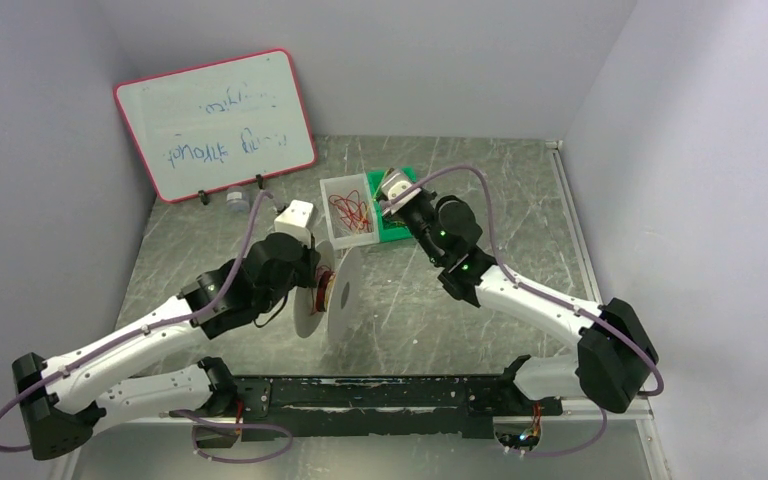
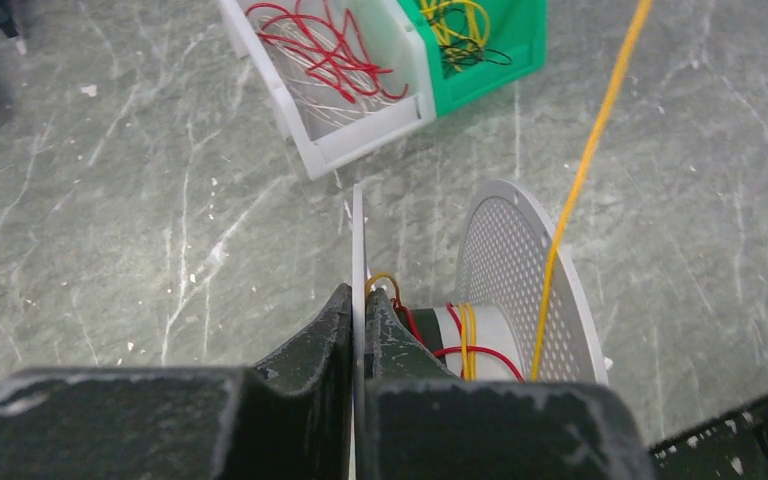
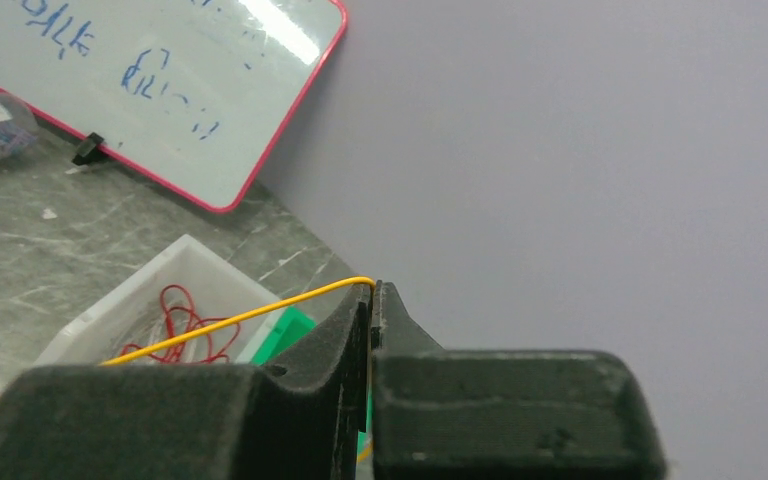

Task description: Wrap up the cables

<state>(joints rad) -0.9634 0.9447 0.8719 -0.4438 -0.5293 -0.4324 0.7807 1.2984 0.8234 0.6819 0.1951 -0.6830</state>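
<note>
One taut yellow cable [image 2: 585, 165] slants from spool [image 2: 510, 270] to gripping right jaws; left jaws clamp spool.

A red-framed whiteboard [image 1: 215, 125] leans on the back wall [image 1: 410, 60], upper left, with a small jar [image 1: 236, 202] just below its lower edge. At the centre of the grey marbled table [image 1: 430, 320] a white bin [image 1: 345, 181] and a green bin [image 1: 392, 230] sit side by side, touching. Just below them a white spool [image 1: 345, 295] is held up off the table by the left jaws.
</note>
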